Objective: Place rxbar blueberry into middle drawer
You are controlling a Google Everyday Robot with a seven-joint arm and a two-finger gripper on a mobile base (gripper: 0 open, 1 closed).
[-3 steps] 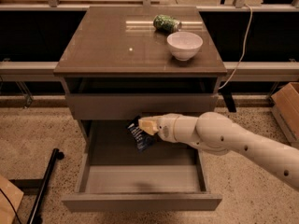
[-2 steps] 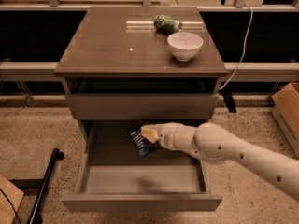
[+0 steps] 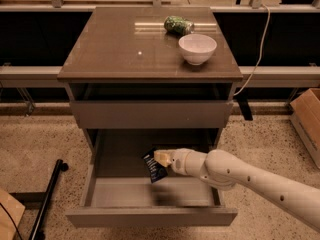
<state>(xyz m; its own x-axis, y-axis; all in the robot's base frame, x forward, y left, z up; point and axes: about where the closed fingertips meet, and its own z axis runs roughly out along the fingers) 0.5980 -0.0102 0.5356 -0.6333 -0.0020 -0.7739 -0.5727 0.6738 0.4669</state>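
Of the rxbar blueberry (image 3: 154, 167): small, flat and rectangular, dark navy foil with pale print too fine to read. Tilted steeply, broad face toward the camera, upper end leaning left. Held in the air over the pale grey floor of the open middle drawer (image 3: 150, 217), about mid-width, nearer the drawer's back than its plain front, clear of the floor.

Clamped by its upper right edge between pale tan fingertips (image 3: 164, 156), closed on the wrapper, with most of the wrapper hanging below and left of them. Gripper (image 3: 160, 158) inside the drawer's opening, above the floor, reaching in from the drawer's right side on a white arm (image 3: 260, 184).

Directly above the drawer, a shut drawer front (image 3: 150, 115). Higher still, on the brown tabletop (image 3: 115, 49), a white bowl (image 3: 197, 48) and a green patterned can (image 3: 178, 25) on its side, both over the drawer's right half.
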